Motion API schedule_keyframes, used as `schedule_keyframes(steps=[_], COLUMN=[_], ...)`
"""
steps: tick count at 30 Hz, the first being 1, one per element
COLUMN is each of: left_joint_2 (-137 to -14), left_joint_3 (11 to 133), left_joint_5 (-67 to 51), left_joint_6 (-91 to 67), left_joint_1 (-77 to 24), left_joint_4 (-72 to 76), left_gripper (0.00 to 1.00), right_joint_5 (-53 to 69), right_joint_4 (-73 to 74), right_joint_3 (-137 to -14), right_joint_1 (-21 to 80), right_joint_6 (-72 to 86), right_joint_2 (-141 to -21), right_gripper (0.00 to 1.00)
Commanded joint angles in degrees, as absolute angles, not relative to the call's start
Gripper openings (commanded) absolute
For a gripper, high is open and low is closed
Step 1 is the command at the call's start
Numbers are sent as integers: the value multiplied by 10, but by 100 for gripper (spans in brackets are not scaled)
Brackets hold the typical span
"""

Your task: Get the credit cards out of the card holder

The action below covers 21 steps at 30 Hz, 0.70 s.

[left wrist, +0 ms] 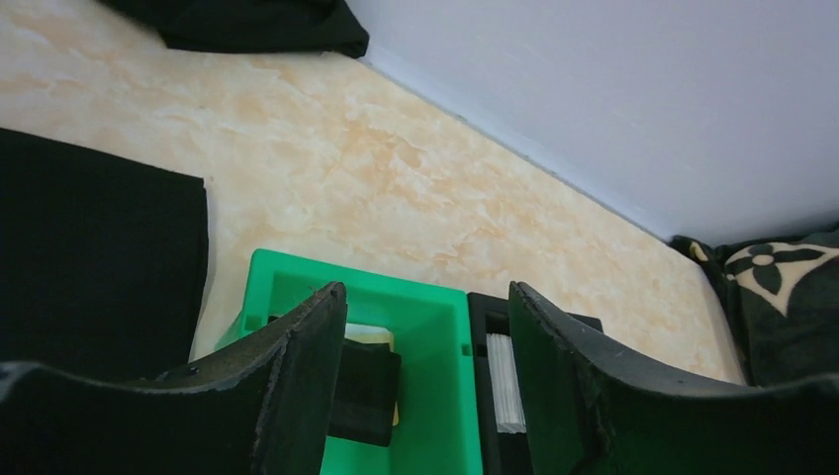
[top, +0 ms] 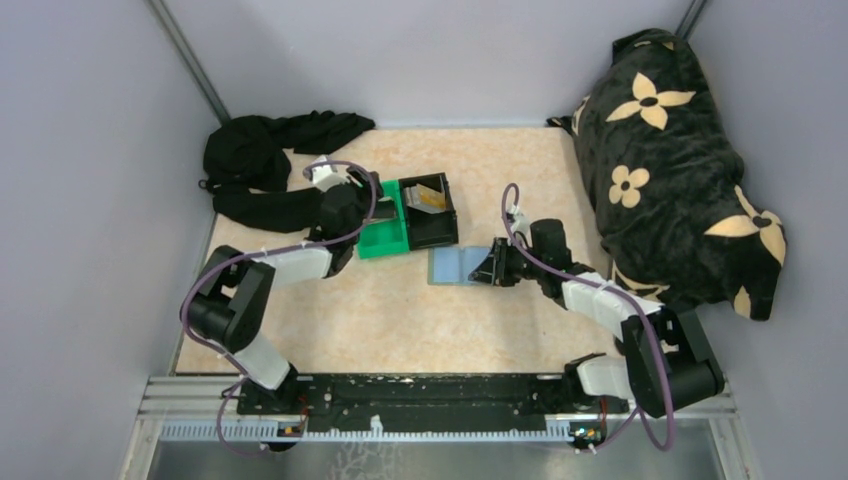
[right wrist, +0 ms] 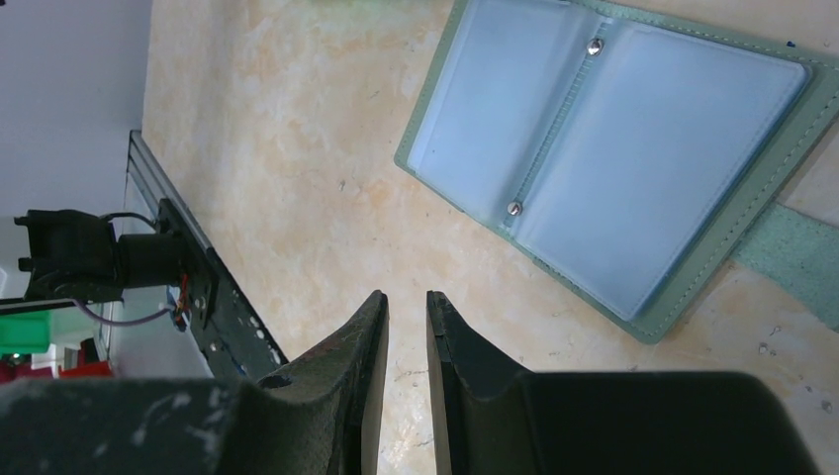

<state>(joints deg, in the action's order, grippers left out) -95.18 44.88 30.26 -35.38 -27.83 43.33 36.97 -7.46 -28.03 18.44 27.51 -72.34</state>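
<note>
The card holder (top: 455, 265) (right wrist: 604, 148) lies open and flat on the table, its two grey-blue panels showing. My right gripper (top: 487, 268) (right wrist: 407, 295) hovers at its right edge with the jaws a narrow gap apart and only bare table between them. Over the green bin (top: 385, 240) (left wrist: 440, 376) my left gripper (top: 378, 200) (left wrist: 425, 289) stands open and empty. A credit card with a dark stripe (left wrist: 366, 386) lies in that bin. The black bin (top: 435, 232) (left wrist: 477, 346) holds a tan-gold card (top: 432, 198) and a pale grey card (left wrist: 505, 381).
A black cloth (top: 265, 165) (left wrist: 99, 257) lies at the back left, close to the left arm. A large black flowered cushion (top: 680, 160) fills the right side. Grey walls close in the table. The metal rail (top: 430, 395) runs along the near edge.
</note>
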Motion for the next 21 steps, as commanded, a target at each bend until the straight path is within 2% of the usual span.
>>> schedule_keyframes(steps=[1,5,10,12,17,21], left_joint_2=[-933,-952,-946,-934,-879,-805], left_joint_3=[464,493,543,554,512,429], left_joint_5=[261,174,130,126,126,107], left_joint_6=[-321,-301,-305,-324,-354,-374], left_joint_1=[-279,-283,-302,-305,-305,-306], left_joint_4=[433,401,269,207,137,162], left_gripper=[66,64,75,83,87,90], right_joint_5=[377,378,344,339,338,324], right_joint_4=[-105,-110,-102,-101,-109,-110], right_joint_3=[-281,-281,-283,-287,-299,-311], right_joint_1=[179,179,179,178,178,177], right_joint_6=[271,276,284,284,290,288], right_joint_2=[-729,-725,-690,-686,-702,-727], right_gripper=[22,21,21,21,21,21])
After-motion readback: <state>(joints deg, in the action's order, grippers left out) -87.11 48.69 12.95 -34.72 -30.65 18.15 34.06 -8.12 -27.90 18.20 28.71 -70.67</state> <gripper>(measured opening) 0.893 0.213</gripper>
